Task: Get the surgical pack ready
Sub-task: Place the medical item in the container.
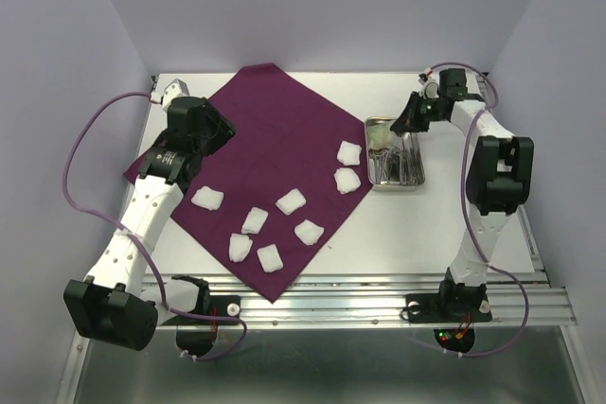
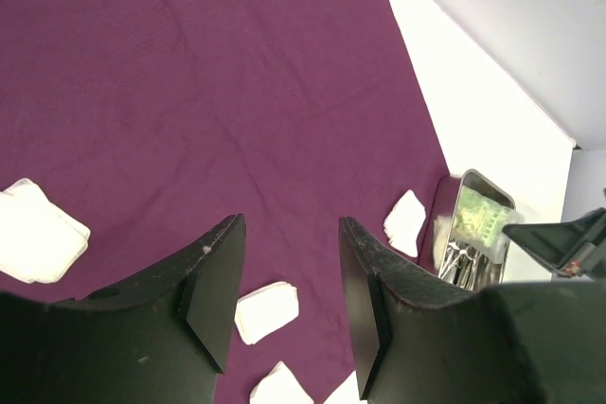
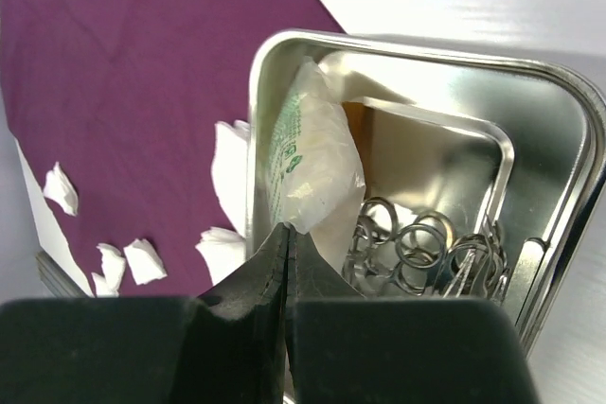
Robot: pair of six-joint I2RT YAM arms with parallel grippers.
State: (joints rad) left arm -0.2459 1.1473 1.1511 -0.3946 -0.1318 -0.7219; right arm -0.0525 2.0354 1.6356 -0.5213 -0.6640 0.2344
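Note:
The surgical pack, a large deep-purple cloth, lies flat on the table as a diamond; it also shows in the left wrist view and the right wrist view. Several white gauze pads lie on its near and right parts. My left gripper hovers over the cloth's left part, open and empty. My right gripper is over the far end of the steel tray. It is shut on the corner of a clear green-printed plastic packet standing in the tray.
Steel ring-handled instruments lie in the tray beside the packet. The tray sits just off the cloth's right corner, next to two gauze pads. White walls close in the back and both sides. A metal rail runs along the near edge.

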